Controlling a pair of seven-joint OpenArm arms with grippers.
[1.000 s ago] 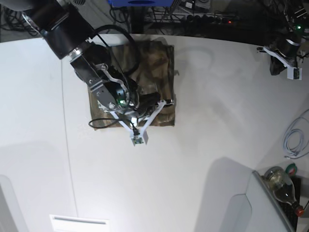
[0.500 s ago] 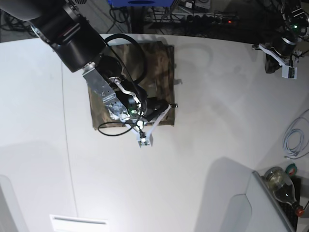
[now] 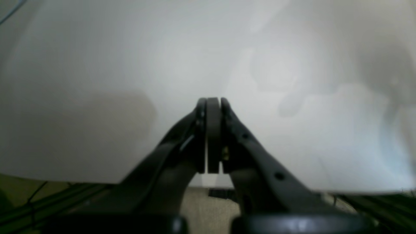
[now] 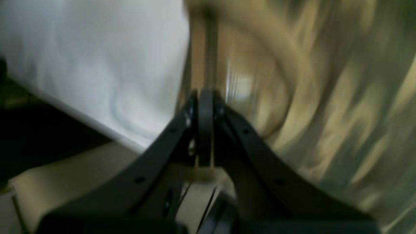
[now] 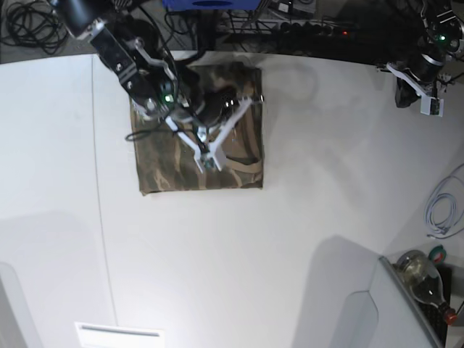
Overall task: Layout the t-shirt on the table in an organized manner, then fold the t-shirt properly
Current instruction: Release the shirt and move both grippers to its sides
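1. Two arms, one folded t-shirt (image 5: 199, 156): the camouflage cloth lies as a compact rectangle toward the far side of the white table (image 5: 304, 217), its near edge lying straight.

2. My right gripper (image 5: 208, 161) hangs over the middle of the shirt, jaws pressed together with nothing between them. From the blurred wrist view I cannot tell whether the tips touch the cloth.

3. My left gripper (image 5: 429, 107) sits at the table's far edge on the other side, well apart from the shirt, jaws likewise closed and empty above bare tabletop.

4. The risk, as I judge it: if my right arm travels low, its closed tips or the trailing cable could drag the top layer and pull the fold askew.

5. A tan band (image 5: 239, 161) shows near the shirt's edge beside my gripper; a snag there would likely open the layers.

6. Lifting clear before moving sideways looks the safer course.
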